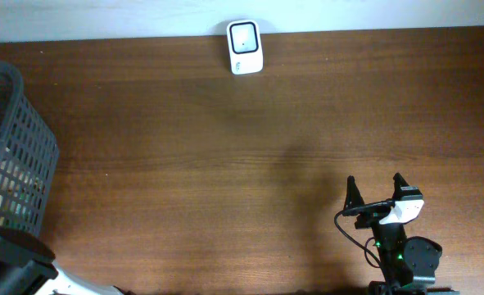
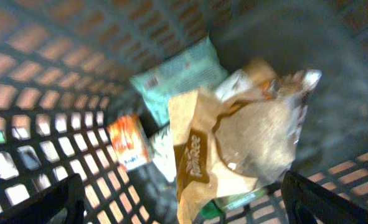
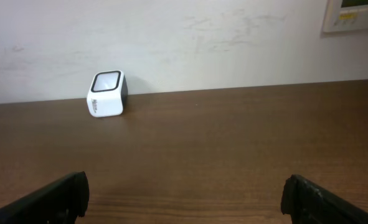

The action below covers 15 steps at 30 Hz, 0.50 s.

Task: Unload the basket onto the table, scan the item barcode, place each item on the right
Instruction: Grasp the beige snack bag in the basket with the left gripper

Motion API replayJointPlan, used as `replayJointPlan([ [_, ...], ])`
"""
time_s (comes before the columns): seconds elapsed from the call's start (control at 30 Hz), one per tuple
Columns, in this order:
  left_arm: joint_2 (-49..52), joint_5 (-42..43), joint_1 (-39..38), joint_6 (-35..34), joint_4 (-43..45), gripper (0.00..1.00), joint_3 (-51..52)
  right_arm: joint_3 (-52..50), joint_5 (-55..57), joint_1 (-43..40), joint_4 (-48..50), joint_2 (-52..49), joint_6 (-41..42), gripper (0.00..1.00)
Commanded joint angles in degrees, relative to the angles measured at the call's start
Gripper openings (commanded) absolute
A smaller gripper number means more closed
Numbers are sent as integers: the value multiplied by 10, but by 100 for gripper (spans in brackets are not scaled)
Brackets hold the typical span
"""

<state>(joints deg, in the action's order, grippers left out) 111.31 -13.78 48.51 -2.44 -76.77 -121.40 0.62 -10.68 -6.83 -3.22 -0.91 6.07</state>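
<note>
The left fingers (image 2: 47, 202) frame the bottom corners of their wrist view, spread as wide as they go and holding nothing, looking down into the grey basket (image 1: 20, 164) at the counter's (image 1: 225, 164) left edge. Directly below them lies a crumpled brown paper packet (image 2: 233, 143), on top of a pale green pouch (image 2: 177, 78) and beside a small orange-and-white pack (image 2: 129, 142). The view is blurred, and no barcode can be made out on any of them. The right fingers (image 3: 53, 196) are equally wide and empty, well above bare counter and facing the white scanner (image 3: 106, 94), which stands well away at the far edge against the wall (image 3: 202, 43). This looks like the picking step, with nothing grasped yet. The brown packet, being uppermost, seems the likely item. The next move calls for lowering the left fingers around it without snagging the basket's lattice or the pouch beneath. They would then close, lift it clear of the rim, carry it across to the scanner and turn its barcode toward the window.
</note>
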Motion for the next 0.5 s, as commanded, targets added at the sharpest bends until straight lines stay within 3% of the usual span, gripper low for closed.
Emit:
replayJointPlan([
  [0.0,-2,56,16,7,56,99,89,-3,-9,-3,-4,4,3,98],
  [0.13,-2,56,24,8,153,99,211,-3,-9,-3,-4,4,3,98],
  [0.23,15,130,56,41,189,99,256,-3,-9,-3,-4,4,3,98],
  [0.27,22,130,57,52,194,94,257,-3,-9,-3,-4,4,3,98],
  [0.3,28,130,57,51,197,65,257,-3,-9,-3,-4,4,3,98],
  [0.33,28,130,57,51,198,29,257,-3,-9,-3,-4,4,3,98],
  [0.37,28,130,57,51,199,9,257,-3,-9,-3,-4,4,3,98],
  [0.4,28,130,57,51,199,0,257,-3,-9,-3,-4,4,3,98],
  [0.47,20,136,57,51,193,0,254,-3,-9,-3,-4,4,3,98],
])
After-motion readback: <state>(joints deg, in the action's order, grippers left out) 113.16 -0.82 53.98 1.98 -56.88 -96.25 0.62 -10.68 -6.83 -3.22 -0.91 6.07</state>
